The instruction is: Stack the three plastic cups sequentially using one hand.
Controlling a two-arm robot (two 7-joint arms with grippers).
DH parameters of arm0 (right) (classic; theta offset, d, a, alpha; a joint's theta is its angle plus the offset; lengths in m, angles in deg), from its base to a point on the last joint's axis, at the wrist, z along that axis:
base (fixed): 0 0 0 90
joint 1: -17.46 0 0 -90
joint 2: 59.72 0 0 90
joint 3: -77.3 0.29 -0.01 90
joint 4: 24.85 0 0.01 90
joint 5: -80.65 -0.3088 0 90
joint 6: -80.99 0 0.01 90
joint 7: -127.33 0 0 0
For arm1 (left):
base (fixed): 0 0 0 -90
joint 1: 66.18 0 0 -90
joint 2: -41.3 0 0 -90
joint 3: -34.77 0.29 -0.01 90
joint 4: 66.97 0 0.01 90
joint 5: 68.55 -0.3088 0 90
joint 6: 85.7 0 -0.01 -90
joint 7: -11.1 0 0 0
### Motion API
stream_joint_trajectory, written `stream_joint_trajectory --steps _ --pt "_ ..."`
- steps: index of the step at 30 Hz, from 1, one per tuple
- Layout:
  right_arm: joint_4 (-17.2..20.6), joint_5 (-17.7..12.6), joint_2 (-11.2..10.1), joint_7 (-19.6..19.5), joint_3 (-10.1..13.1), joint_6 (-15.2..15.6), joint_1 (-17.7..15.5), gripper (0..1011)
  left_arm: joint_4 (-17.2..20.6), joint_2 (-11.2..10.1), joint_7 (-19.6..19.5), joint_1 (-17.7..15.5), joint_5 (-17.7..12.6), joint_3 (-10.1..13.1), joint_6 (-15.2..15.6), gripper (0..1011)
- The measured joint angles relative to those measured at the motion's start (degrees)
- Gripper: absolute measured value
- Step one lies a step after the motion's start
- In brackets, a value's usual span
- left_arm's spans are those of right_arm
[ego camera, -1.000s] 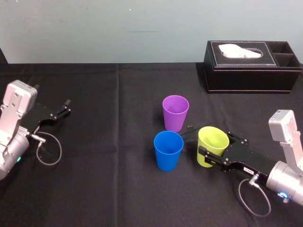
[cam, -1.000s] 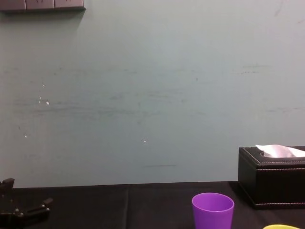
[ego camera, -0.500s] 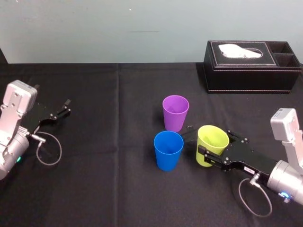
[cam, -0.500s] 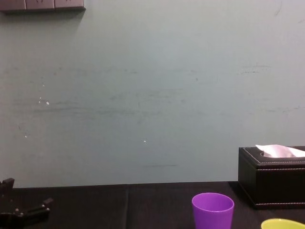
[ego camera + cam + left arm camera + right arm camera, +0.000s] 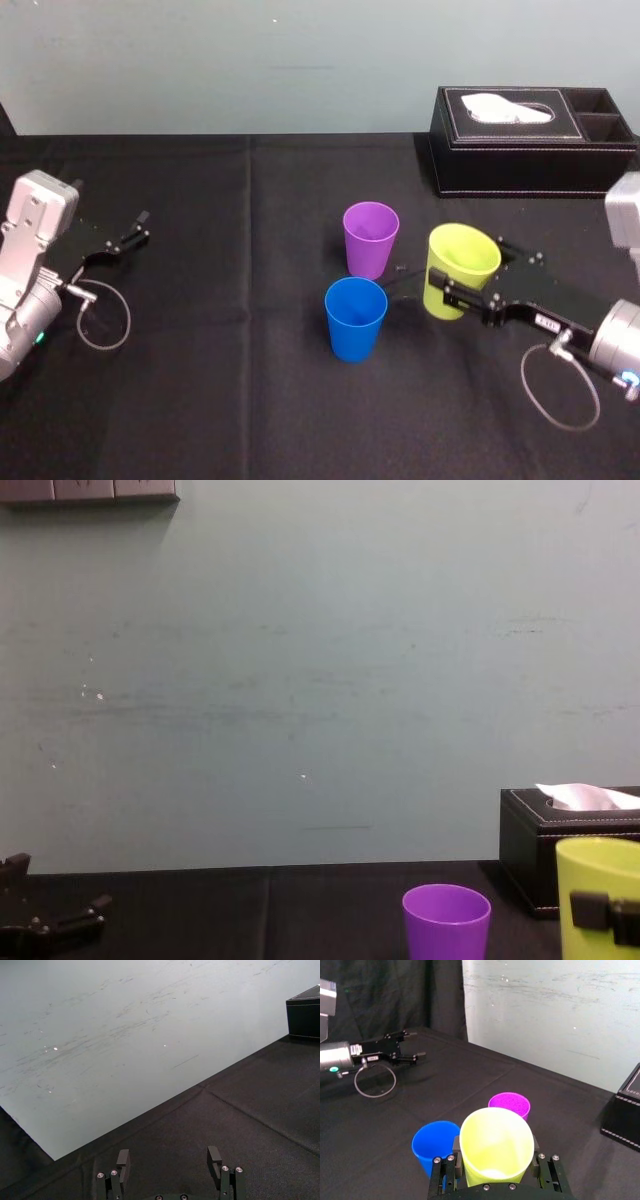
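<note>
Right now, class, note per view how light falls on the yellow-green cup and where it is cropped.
Head view: yellow-green cup, in the right gripper, evenly lit. Right wrist view: pale sheen inside its bottom. Chest view: bottom edge crops it; left gripper idle at left.
</note>
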Motion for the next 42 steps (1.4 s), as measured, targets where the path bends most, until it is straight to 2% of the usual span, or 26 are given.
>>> stream_joint_trajectory --steps 6,14,17,29,42 --pt "1.5 -0.8 -0.6 -1.2 -0.5 3.7 2.9 737 0.0 0.0 0.0 0.0 0.0 0.0 0.0 1011" --pt "0.2 -0.7 0.4 -1.9 -2.4 4.7 6.9 737 0.0 0.0 0.0 0.0 0.0 0.0 0.0 1011" --pt "-1.3 -0.1 1.6 -2.2 -3.9 4.9 9.7 737 0.0 0.0 0.0 0.0 0.0 0.0 0.0 1011" --pt "-6.4 2.4 5.5 -2.1 -8.5 4.7 17.1 737 0.0 0.0 0.0 0.0 0.0 0.0 0.0 1011" --pt "-12.1 6.0 9.0 -2.1 -11.9 5.5 22.3 737 0.0 0.0 0.0 0.0 0.0 0.0 0.0 1011"
